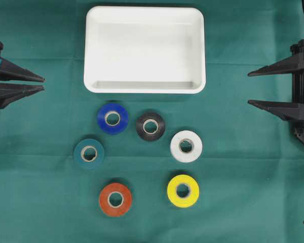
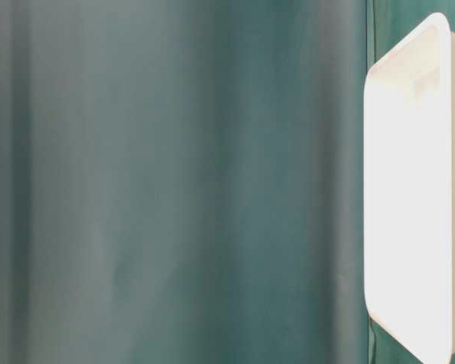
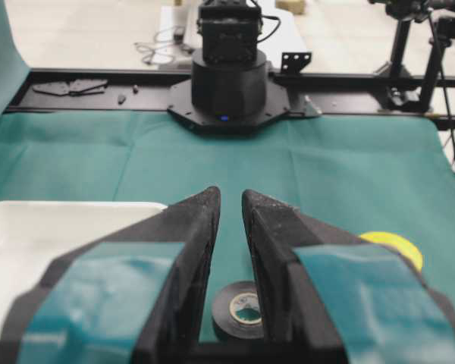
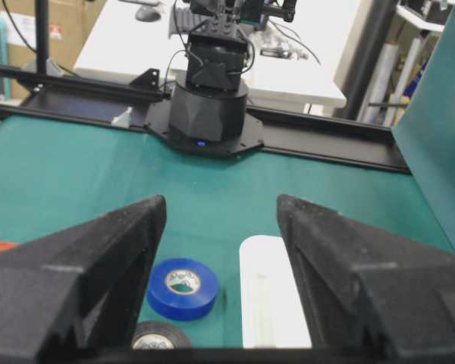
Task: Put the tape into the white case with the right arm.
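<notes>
Starting at the left, my left tool (image 1: 43, 83) sits at the bench (image 1: 40, 202) edge with its teal-banded fingers nearly together, only a thin slit between the tips, and nothing between them. Moving right, the white case (image 1: 144, 49) lies flat at the far middle of the green cloth, holding nothing. Below it six tape rolls lie flat and apart from one another: teal tape (image 1: 88, 153), blue tape (image 1: 112, 118), orange tape (image 1: 115, 199), black tape (image 1: 150, 126), yellow tape (image 1: 183, 191) and white tape (image 1: 186, 146). At the right edge, my right tool (image 1: 249, 88) stands with its black fingers well apart, gripping nothing, clear of every roll.
</notes>
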Robot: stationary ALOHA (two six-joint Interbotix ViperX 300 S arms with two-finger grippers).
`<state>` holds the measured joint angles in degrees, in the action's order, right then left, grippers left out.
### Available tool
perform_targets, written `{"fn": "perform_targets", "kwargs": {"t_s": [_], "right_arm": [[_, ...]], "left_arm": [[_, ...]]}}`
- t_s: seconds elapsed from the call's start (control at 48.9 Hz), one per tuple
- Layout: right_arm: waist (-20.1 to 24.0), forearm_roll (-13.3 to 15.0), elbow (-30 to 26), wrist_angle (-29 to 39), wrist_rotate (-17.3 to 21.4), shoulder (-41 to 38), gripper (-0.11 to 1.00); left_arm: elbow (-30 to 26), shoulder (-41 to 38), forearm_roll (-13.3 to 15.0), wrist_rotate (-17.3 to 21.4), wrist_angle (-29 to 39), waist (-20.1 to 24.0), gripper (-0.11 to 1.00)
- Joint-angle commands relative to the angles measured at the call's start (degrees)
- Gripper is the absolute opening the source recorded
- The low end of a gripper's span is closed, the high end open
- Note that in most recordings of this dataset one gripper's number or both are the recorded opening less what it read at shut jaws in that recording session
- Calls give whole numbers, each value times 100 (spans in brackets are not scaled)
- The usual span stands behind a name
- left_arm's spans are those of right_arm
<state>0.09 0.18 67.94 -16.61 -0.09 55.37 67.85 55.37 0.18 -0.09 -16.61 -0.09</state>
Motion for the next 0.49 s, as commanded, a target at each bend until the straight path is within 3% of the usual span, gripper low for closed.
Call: {"fn": "perform_targets", "kwargs": {"t_s": [0.0, 0.041, 0.143, 0.225, 0.47], "right_arm": [[35, -9, -26, -35, 97, -70, 24], [35, -9, 26, 0, 105, -70, 22], [35, -9, 123, 70, 176, -53, 2], [35, 0, 176, 88, 246, -53, -7], [35, 97, 325, 536, 615, -35, -10]], "left_arm": [[-70, 0, 114, 35, 0, 26, 24], [-44, 18, 114, 35, 9, 18, 22], [53, 53, 114, 35, 9, 18, 3], [132, 79, 114, 44, 9, 18, 0], [536, 299, 114, 18, 9, 18, 0]]}}
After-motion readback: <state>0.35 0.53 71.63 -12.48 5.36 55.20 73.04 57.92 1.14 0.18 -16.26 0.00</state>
